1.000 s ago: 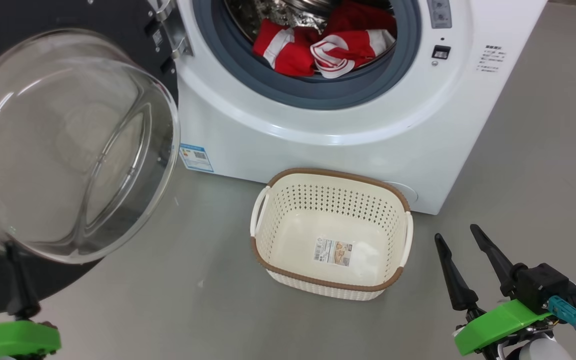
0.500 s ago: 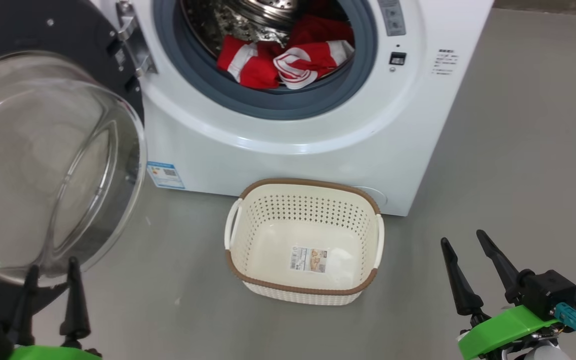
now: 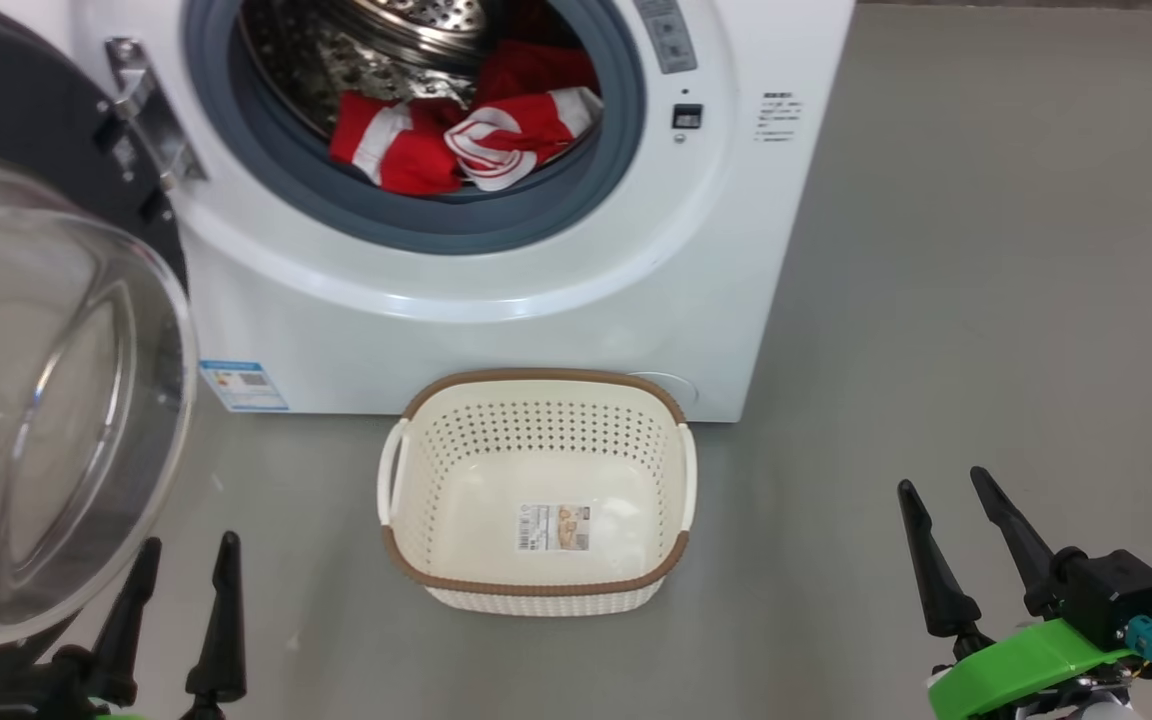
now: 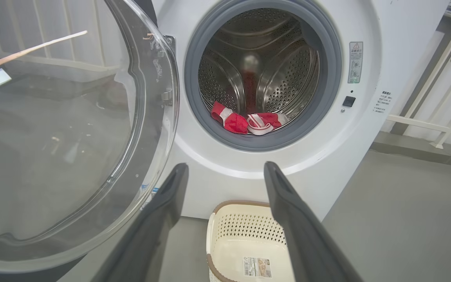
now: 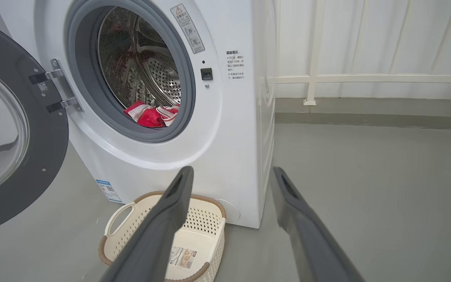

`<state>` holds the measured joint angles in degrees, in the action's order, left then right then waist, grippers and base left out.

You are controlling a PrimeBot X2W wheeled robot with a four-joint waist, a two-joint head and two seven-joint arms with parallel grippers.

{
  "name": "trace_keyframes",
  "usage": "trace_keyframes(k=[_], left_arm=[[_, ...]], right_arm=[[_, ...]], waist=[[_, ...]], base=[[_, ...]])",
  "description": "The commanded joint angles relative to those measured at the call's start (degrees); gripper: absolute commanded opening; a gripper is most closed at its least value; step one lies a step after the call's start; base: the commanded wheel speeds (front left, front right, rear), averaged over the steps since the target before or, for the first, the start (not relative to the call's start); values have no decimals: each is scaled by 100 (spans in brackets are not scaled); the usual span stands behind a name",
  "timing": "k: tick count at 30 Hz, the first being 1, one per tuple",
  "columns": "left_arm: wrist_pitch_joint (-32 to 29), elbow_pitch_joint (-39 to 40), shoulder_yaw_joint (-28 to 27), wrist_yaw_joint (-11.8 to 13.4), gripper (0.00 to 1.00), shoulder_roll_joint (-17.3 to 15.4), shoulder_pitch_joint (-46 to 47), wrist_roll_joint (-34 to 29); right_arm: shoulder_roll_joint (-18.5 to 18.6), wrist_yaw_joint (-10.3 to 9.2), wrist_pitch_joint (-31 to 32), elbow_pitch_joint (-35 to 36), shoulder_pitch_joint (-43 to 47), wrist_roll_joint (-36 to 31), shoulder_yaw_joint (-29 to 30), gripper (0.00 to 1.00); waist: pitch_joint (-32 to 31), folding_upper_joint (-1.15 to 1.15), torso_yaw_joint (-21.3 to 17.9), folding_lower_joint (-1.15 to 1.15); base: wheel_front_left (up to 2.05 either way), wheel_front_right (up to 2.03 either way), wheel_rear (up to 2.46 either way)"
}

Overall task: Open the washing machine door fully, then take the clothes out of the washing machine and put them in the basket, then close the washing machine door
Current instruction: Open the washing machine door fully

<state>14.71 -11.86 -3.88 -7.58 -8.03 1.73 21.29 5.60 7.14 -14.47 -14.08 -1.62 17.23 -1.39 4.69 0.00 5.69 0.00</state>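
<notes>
So the big white front-loading washing machine (image 3: pixel 496 300) with the grey rubber ring and steel drum sits further left in the head view than a second ago. The whole shot has slid though, so that's the camera turning, not the machine. The large round door with the glossy black rim and bulging clear glass bowl (image 3: pixel 46 400) hangs swung open on its hinges at the machine's left, same as before. The small cream-white perforated plastic basket with the brown woven-look rim (image 3: pixel 536 380) stands on the grey floor (image 3: pixel 936 300) just in front of the machine, below the opening. It has just a label sticker (image 3: pixel 553 527) on its bottom and hasn't budged relative to the machine. The bright red clothes with white stripes (image 3: pixel 446 145) lie heaped at the front lip of the drum, and the pile looks unchanged. The real change is the left gripper (image 3: pixel 189 545). A second ago only one dark finger showed, right at the lower edge of the door glass. Now both fingers stand at the lower left, just beside that glass edge, spread wide with nothing between them. Can't tell if the nearer one brushes the glass. The right gripper (image 3: pixel 943 482) is at the lower right as before, jaws wide too, holding nothing, well apart from the basket.
</notes>
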Motion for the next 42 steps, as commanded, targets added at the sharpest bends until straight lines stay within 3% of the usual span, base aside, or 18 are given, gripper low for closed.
trace_keyframes(k=[1, 19, 42], left_arm=[[29, 177, -139, 9, 100, -188, 28, 11], [29, 393, 274, 9, 100, -249, -144, 129], [29, 472, 337, 9, 100, -338, -105, 149]], right_arm=[[37, 35, -52, 151, -17, 22, -91, 100], [5, 35, -52, 234, 150, 33, 88, 100], [-13, 35, -52, 270, 105, -11, 94, 100]], waist=[[-15, 0, -172, 0], [-43, 0, -767, 0], [21, 0, -745, 0]], base=[[0, 0, 0], [0, 0, 0], [0, 0, 0]])
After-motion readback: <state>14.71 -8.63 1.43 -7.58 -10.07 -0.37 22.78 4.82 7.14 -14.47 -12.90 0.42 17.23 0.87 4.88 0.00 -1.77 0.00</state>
